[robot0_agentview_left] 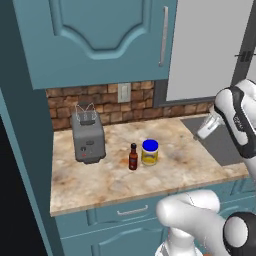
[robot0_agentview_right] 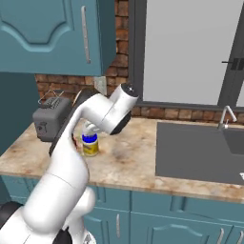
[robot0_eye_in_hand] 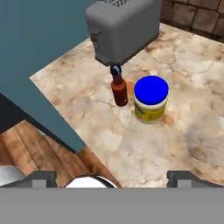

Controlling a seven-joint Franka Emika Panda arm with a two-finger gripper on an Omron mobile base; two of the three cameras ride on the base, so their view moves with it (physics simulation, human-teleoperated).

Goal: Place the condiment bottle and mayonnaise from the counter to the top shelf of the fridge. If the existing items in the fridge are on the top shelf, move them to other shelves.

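The condiment bottle (robot0_agentview_left: pixel 133 157), slim and dark red-brown with a dark cap, stands upright on the counter (robot0_agentview_left: pixel 100 180) just in front of the toaster. Right beside it, a small gap apart, is the mayonnaise (robot0_agentview_left: pixel 149 152), a squat jar with a blue lid and yellow label. The hand view looks down on both, the condiment bottle (robot0_eye_in_hand: pixel 119 89) left of the mayonnaise (robot0_eye_in_hand: pixel 151 99). My gripper (robot0_eye_in_hand: pixel 113 179) hovers above the counter's front edge, well short of them, open with nothing between its fingertips (robot0_eye_in_hand: pixel 40 178). In the right base view my arm covers the bottle and the mayonnaise (robot0_agentview_right: pixel 89 144) peeks out. The fridge, its top shelf and the existing items are out of view.
A grey toaster (robot0_agentview_left: pixel 88 136) stands at the back left of the counter against the brick wall. A sink (robot0_agentview_right: pixel 200 147) with a faucet (robot0_agentview_right: pixel 228 115) lies to the right. Teal upper cabinets (robot0_agentview_left: pixel 100 35) hang overhead. A tall teal side panel (robot0_agentview_left: pixel 25 165) ends the counter on the left.
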